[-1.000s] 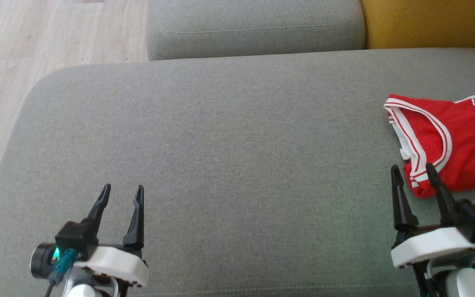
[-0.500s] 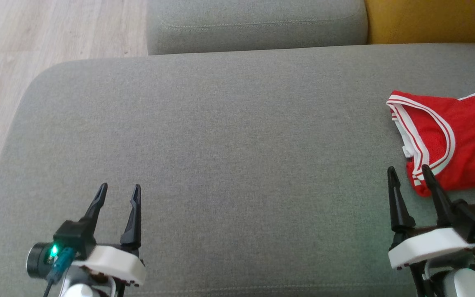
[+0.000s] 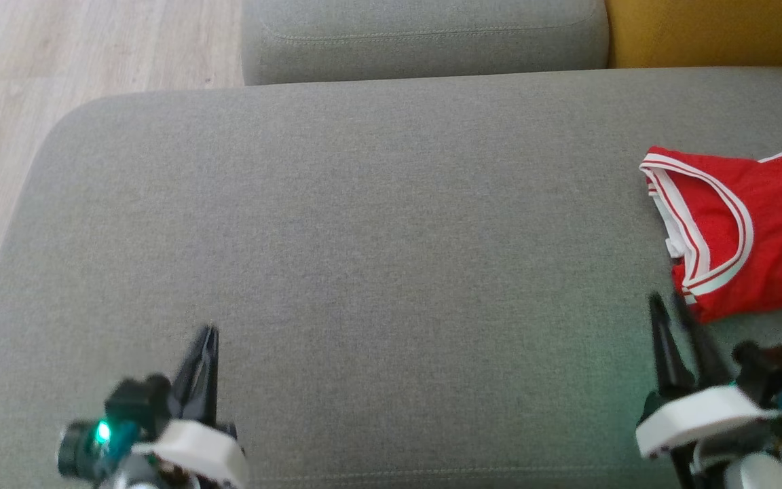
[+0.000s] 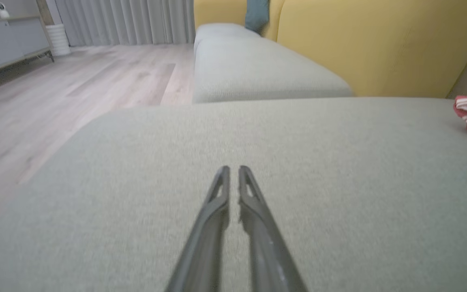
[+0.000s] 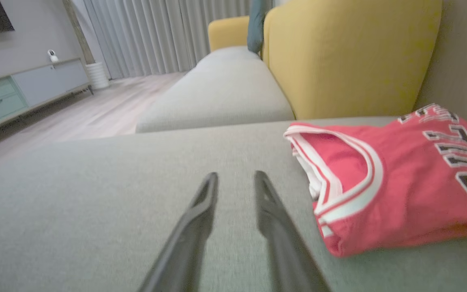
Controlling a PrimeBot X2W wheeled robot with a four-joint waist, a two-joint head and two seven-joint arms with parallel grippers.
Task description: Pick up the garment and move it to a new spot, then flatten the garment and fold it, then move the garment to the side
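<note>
The folded red jersey (image 3: pixel 744 231) lies at the right end of the grey sofa cushion (image 3: pixel 364 238). Just beside it, the right claw (image 5: pixel 235 176) holds nothing, fingers apart. The left claw (image 4: pixel 233 169) is nearly closed, empty.

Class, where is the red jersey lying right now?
The red jersey lies folded on the grey sofa cushion at the head view's right edge, just beyond the right end effector.

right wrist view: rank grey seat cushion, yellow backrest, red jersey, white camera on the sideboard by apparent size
1. grey seat cushion
2. yellow backrest
3. red jersey, close to the backrest in apparent area, and nearer the lens, so that order is unsure
4. white camera, tiny and far off
</note>
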